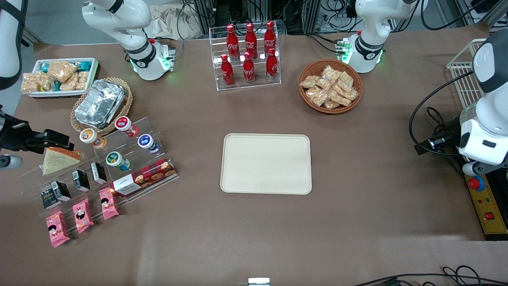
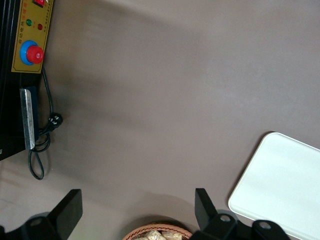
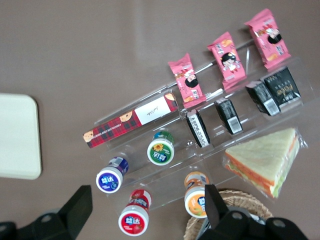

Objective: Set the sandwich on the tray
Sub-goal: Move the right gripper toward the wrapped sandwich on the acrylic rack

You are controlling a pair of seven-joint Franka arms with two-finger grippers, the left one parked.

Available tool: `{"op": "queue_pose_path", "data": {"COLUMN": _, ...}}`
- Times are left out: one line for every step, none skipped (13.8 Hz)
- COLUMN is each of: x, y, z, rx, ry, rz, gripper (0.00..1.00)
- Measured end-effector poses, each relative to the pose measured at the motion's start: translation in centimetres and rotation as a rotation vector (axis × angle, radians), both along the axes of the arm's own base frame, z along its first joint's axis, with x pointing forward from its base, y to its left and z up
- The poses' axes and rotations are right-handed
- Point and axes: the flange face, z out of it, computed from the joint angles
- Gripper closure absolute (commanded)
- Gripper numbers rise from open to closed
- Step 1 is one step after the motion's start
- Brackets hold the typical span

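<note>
Brown table (image 1: 254, 230) (tray (image 1: 266, 163) on it)

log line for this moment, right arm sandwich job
phase: approach | gripper: open, above the cup rack, empty | sandwich: on clear display rack, ungrasped | tray: mid-table, nothing on it

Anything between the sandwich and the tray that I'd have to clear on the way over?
Yes: between the sandwich and the tray stand the yogurt cups and red cookie box on the clear rack. The gripper, open, hovers beside the sandwich; lift over them.
</note>
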Motion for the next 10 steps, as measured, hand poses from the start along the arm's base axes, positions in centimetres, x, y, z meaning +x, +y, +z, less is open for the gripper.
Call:
{"op": "queue_pose_path", "data": {"x": -0.1, "y": 0.0, "z": 0.1, "rx": -0.002, "ry": 0.003, "rz": -0.054, "gripper": 0.0}}
{"op": "queue_pose_path", "data": {"x": -0.1, "y": -0.3, "z": 0.2, "rx": -0.005, "ry": 0.006, "rz": -0.107, "gripper": 0.0}}
{"op": "queue_pose_path", "data": {"x": -0.3, "y": -1.1, "z": 0.5, "rx": -0.008, "ry": 0.005, "rz": -0.167, "gripper": 0.0}}
{"op": "queue_pose_path", "data": {"x": -0.6, "y": -2.3, "z": 0.9, "rx": -0.011, "ry": 0.003, "rz": -0.222, "gripper": 0.0}}
{"op": "queue_pose_path", "data": {"x": -1.0, "y": -3.5, "z": 1.2, "rx": -0.013, "ry": 0.003, "rz": -0.262, "gripper": 0.0}}
{"op": "queue_pose_path", "data": {"x": -1.4, "y": -4.7, "z": 1.4, "rx": -0.015, "ry": 0.009, "rz": -0.298, "gripper": 0.0}}
{"op": "queue_pose_path", "data": {"x": -2.0, "y": -5.9, "z": 1.4, "rx": -0.017, "ry": 0.034, "rz": -0.342, "gripper": 0.0}}
{"op": "queue_pose_path", "data": {"x": -2.7, "y": -7.2, "z": 1.2, "rx": -0.019, "ry": 0.073, "rz": -0.407, "gripper": 0.0}}
{"op": "queue_pose_path", "data": {"x": -3.3, "y": -8.3, "z": 0.9, "rx": -0.023, "ry": 0.109, "rz": -0.491, "gripper": 0.0}}
{"op": "queue_pose_path", "data": {"x": -3.8, "y": -8.9, "z": 0.7, "rx": -0.029, "ry": 0.142, "rz": -0.58, "gripper": 0.0}}
